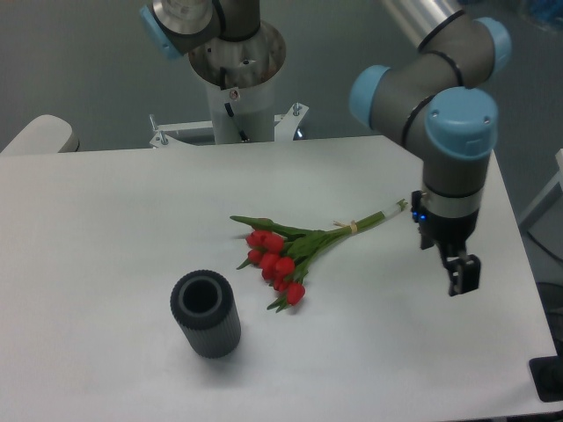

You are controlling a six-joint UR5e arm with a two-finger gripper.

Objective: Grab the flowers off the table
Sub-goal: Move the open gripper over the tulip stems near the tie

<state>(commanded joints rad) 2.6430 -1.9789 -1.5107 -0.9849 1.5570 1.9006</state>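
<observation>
One vase [206, 313] upright, inside unclear; flowers [290, 251] on table [106, 220]; gripper [464, 274] state unclear.

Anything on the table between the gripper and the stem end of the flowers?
No. In the camera view, only bare white table shows between the gripper and the stem tips of the flowers. The vase stands on the far side of the bunch.

The pincer [464, 274] hangs over the white tabletop [106, 220], pointing down, holding nothing; whether its jaws are parted is unclear. The flowers [295, 248] lie flat to its left, stem ends nearest it. A dark ribbed vase [206, 314] stands upright farther left.
</observation>
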